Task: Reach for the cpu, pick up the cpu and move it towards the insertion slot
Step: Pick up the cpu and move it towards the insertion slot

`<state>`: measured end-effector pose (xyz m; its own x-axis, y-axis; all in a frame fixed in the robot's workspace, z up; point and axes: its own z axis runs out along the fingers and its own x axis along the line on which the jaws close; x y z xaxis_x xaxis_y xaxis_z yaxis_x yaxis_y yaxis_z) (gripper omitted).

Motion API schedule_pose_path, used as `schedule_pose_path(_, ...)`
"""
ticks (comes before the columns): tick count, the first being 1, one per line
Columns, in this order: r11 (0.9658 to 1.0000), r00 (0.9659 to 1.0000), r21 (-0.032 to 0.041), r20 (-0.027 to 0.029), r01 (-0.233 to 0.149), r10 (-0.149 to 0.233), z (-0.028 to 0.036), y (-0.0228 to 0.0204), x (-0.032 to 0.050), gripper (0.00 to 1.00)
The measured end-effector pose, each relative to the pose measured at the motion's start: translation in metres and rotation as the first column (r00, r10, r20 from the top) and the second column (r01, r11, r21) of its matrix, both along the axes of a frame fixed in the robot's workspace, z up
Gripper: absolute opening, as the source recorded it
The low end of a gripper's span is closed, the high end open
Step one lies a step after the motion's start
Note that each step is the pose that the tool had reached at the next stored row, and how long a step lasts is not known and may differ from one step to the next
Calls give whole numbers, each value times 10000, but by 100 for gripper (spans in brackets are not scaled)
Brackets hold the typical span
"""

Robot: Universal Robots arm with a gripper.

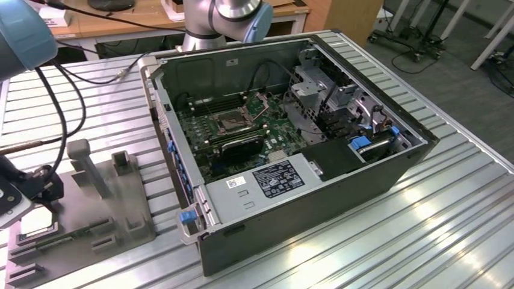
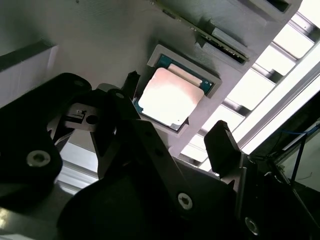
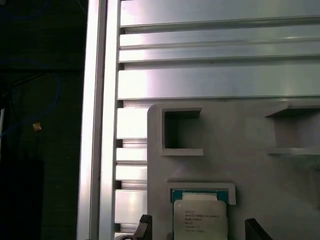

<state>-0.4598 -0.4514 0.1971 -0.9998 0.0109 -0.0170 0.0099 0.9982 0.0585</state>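
Note:
The cpu (image 2: 169, 97) lies flat in a square recess of the grey tray (image 2: 100, 45), its pale metal face up. My gripper (image 2: 177, 115) is open just above it, one dark finger (image 2: 131, 82) at one side of the chip and the other finger (image 2: 222, 145) at the opposite side, nothing held. The first wrist view has the cpu (image 3: 200, 215) between both fingertips (image 3: 145, 224) as well. In the exterior view the gripper (image 1: 36, 201) hovers over the tray (image 1: 120, 211) at the left. The insertion slot (image 1: 228, 124) sits on the motherboard inside the open computer case.
The open black computer case (image 1: 321, 198) stands on the ribbed metal table (image 1: 449, 229), to the tray's right in the exterior view. Upright posts (image 1: 84, 162) rise from the tray beside the gripper. Black cables (image 1: 60, 108) hang from the arm. The table's edge rail (image 3: 97, 120) runs close by.

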Motion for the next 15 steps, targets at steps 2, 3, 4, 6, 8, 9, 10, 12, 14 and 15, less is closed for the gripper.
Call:
schedule_pose_path(2, 10000, 10000, 0, -3, 52, -52, -35, 7, 4, 80)
schedule_pose_path(3, 10000, 10000, 0, -18, 82, -82, -53, 12, 6, 80)
schedule_pose_path(4, 9999, 9999, 0, -33, 119, -119, -71, 18, 8, 80)
schedule_pose_path(6, 9998, 9998, -1, -77, 193, -193, -103, 24, 12, 80)
schedule_pose_path(8, 9997, 9997, -2, -100, 226, -226, -118, 26, 15, 80)
schedule_pose_path(9, 9997, 9997, -4, -104, 229, -229, -118, 26, 15, 80)
schedule_pose_path(10, 9997, 9997, -2, -102, 242, -242, -120, 26, 15, 80)
schedule_pose_path(12, 9997, 9996, -2, -102, 256, -256, -120, 26, 15, 80)
schedule_pose_path(14, 9997, 9996, -2, -102, 257, -257, -120, 26, 16, 80)
schedule_pose_path(15, 9997, 9996, -1, -100, 258, -258, -122, 33, 16, 80)
